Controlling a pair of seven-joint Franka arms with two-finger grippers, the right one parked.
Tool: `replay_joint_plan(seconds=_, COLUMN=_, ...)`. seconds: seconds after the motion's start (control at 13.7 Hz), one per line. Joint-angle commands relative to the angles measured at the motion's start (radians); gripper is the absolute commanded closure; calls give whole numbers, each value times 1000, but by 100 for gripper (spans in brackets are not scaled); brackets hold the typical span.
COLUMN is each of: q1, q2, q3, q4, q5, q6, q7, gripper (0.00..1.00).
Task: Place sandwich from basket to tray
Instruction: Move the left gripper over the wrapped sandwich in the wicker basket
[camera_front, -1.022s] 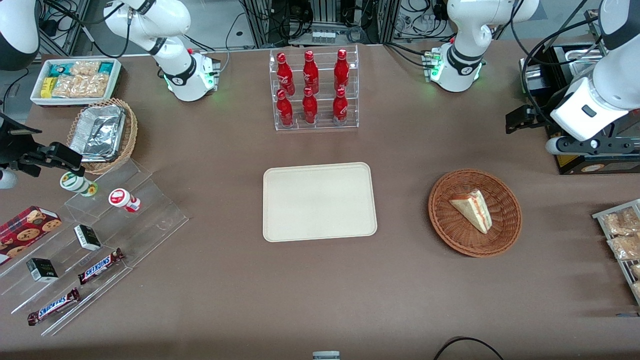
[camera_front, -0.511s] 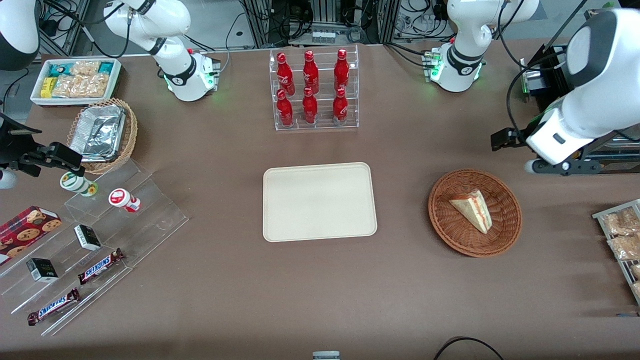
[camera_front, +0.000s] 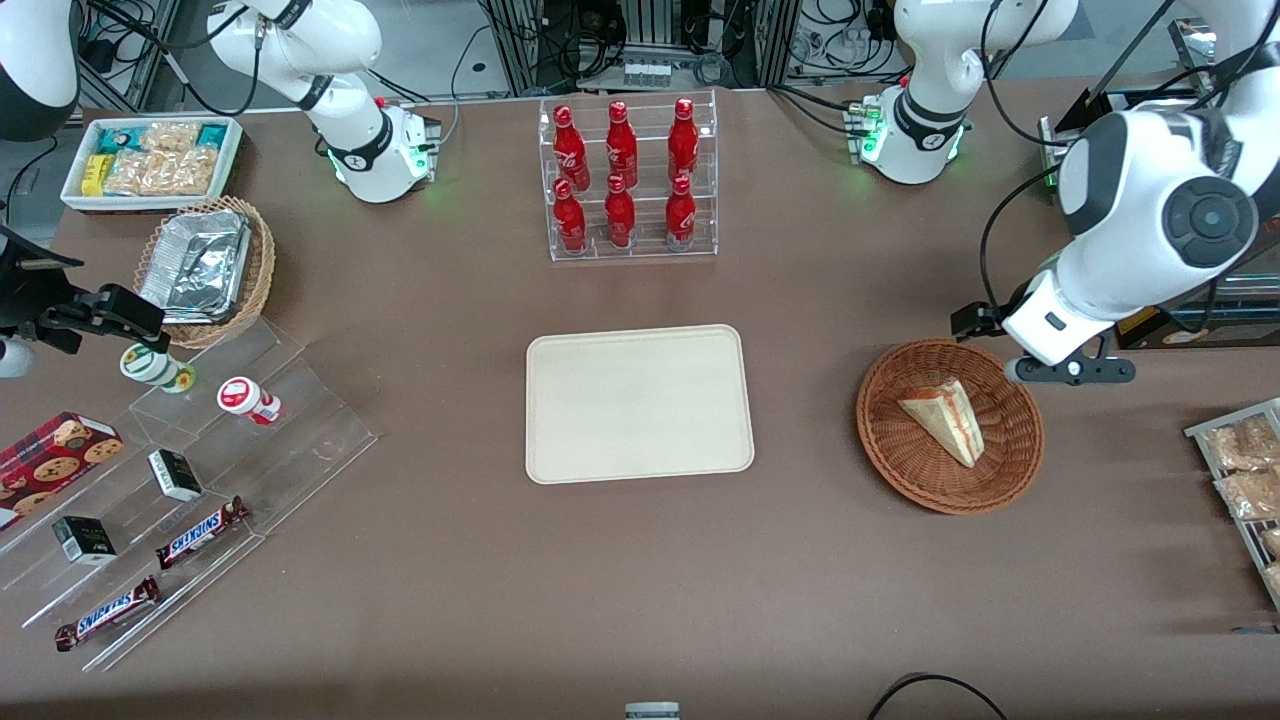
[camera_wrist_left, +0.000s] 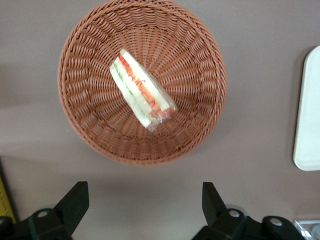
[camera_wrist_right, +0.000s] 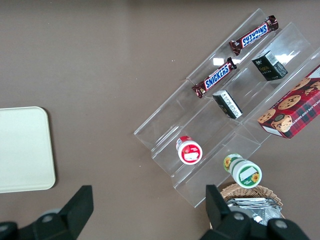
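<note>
From the front, the sandwich (camera_front: 944, 419) lies in the basket (camera_front: 1018, 465), well apart from the tray (camera_front: 638, 403); the gripper (camera_front: 1045, 352) hovers over the basket's rim. At the left wrist, its fingers (camera_wrist_left: 75, 202) are spread wide with nothing between them, above the table just beside the basket (camera_wrist_left: 90, 130) holding the sandwich (camera_wrist_left: 141, 89).

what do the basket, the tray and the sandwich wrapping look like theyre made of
The basket looks like reddish-brown woven wicker: radiating ribs and a braided rim show. The tray seems to be matte cream plastic, smooth with a low moulded rim. The sandwich appears wrapped in clear film, judging by a crinkled glossy tip; uncertain. The gripper hovers open above the basket's rim.
</note>
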Motion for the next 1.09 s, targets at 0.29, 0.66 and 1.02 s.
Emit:
replay_joint_plan(seconds=0.29, q1=-6, q2=33, q3=5, q4=-155, q5=16, q6=277, q7=-8, gripper=0)
replay_joint_plan(seconds=0.66, q1=-6, q2=71, q3=5, q4=-155, q5=16, q6=327, q7=-210, gripper=0)
replay_joint_plan(seconds=1.02, q1=-9, q2=100, q3=3, q4=-156, q5=11, q6=401, q7=-663, gripper=0)
